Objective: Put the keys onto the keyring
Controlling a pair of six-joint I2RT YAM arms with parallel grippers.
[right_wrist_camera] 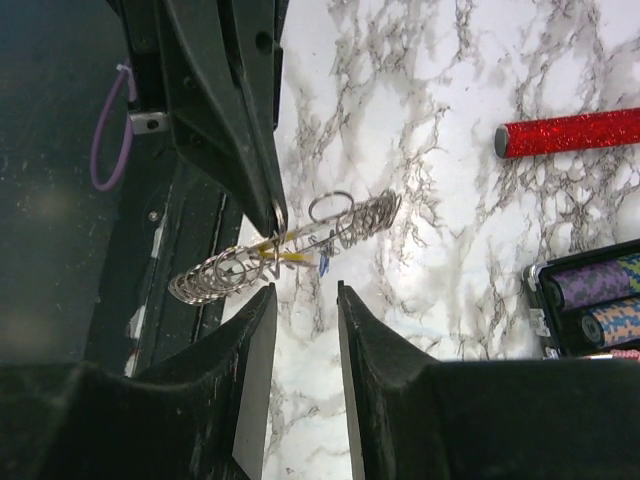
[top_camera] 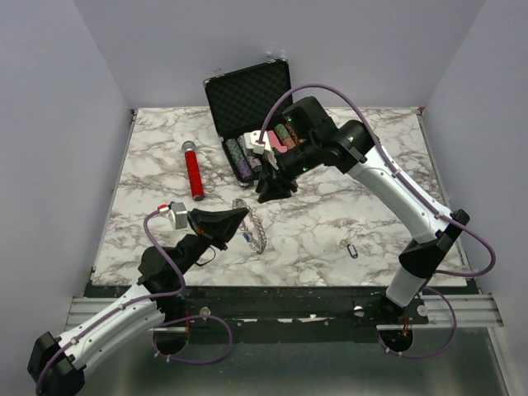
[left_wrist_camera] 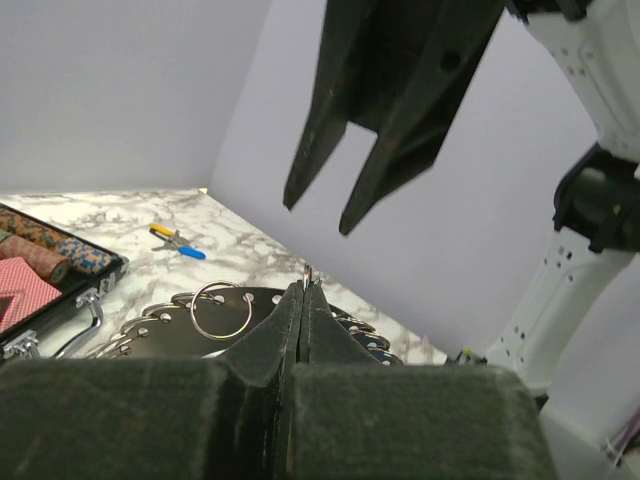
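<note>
The keyring (top_camera: 257,227) is a silver ring fringed with small metal loops, held tilted just above the marble. My left gripper (top_camera: 242,216) is shut on its wire; a thin metal edge pokes out between the closed fingertips (left_wrist_camera: 304,285). A yellow tag (right_wrist_camera: 283,258) and a blue tag (right_wrist_camera: 322,263) show by the keyring (right_wrist_camera: 225,272); whether they are threaded on it I cannot tell. My right gripper (top_camera: 275,191) hovers just above the ring, open and holding nothing (right_wrist_camera: 305,290). A key with a dark tag (top_camera: 351,247) lies alone on the table to the right.
An open black case (top_camera: 247,99) with poker chips stands at the back centre, close behind the right gripper. A red glittery cylinder (top_camera: 194,172) lies to the left of it. The table's dark front edge (right_wrist_camera: 60,200) runs just behind the left gripper.
</note>
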